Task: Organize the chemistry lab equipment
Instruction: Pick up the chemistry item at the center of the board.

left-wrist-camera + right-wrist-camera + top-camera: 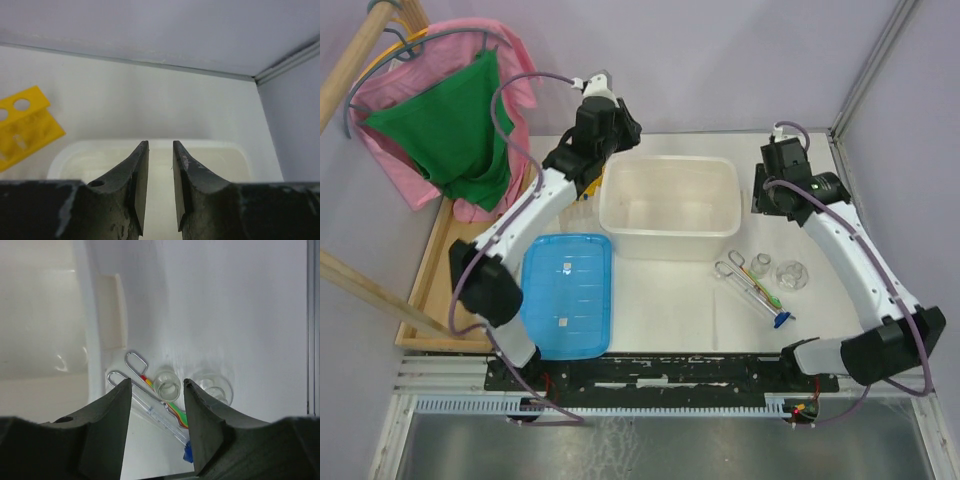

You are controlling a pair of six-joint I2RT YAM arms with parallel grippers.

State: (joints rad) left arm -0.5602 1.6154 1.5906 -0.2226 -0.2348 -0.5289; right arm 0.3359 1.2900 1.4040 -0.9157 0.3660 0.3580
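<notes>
Two glass flasks (pixel 761 264) side by side just right of white tub (pixel 620 215), off its near corner; tongs (pixel 738 274) and coloured-tip rods (pixel 781 320) lie touching beside them; yellow rack (pixel 25 125) by tub's left wall, mostly under left arm; left gripper (pixel 160 145) over tub's far-left end, jaws narrowly parted, empty; right gripper (pixel 157 381) above flasks, jaws wide, empty; blue lid (pixel 567 295) left of tub.

Yel. rack (pixel 25 127), wht tub (pixel 668 160), blu ribbed lid (pixel 570 320).
</notes>
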